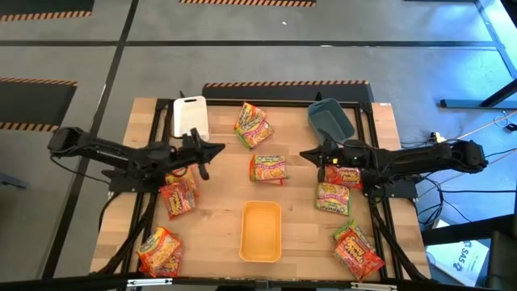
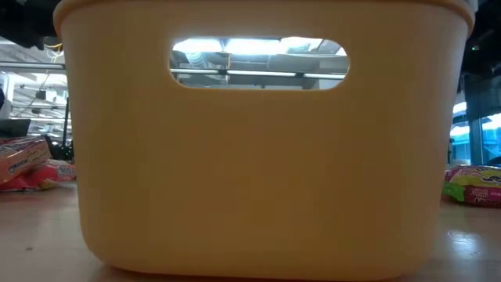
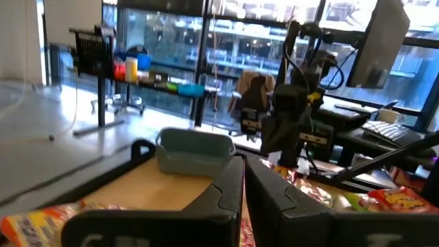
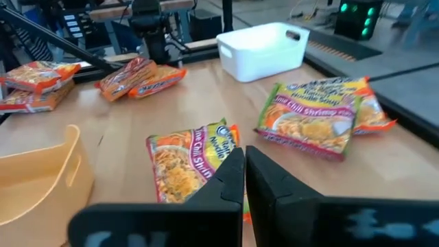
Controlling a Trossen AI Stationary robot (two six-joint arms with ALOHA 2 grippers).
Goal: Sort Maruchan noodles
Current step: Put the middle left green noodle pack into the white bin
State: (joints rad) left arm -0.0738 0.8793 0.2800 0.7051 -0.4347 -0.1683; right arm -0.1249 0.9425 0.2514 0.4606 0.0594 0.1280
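high view, near edge first: yellow bin (image 1: 261, 232) at bottom middle, empty inside. red noodle packets (image 1: 159, 250) stacked at bottom left, another red pile (image 1: 357, 251) at bottom right. a bit farther up, a red packet (image 1: 178, 197) left of middle, partly under the left arm, and a green packet (image 1: 332, 198) right of middle.

in the middle row, left gripper (image 1: 216, 149) pointing right, fingers pressed together, nothing held. right gripper (image 1: 308, 153) pointing left, fingers also pressed shut, nothing held. between the two tips, just below the line joining them, the middle green packet (image 1: 268, 168), lying flat with its long side running left to right. a red packet (image 1: 344, 175) tucked right under the right arm.

farther up, one more green packet (image 1: 253, 125) at top middle, tilted on a slant. white bin (image 1: 190, 116) at upper left, blue bin (image 1: 330, 119) at upper right.

seen from the right wrist, the middle green packet (image 4: 186, 161) right in front of the shut fingers and the tilted one (image 4: 312, 118) beyond it, off toward the frame's right.

probably a fair pick for either arm: about the same gap on both sides, maybe a touch closer to the right one. must open up first, then drop down across the packet's short side.

nothing sorted into any bin yet.
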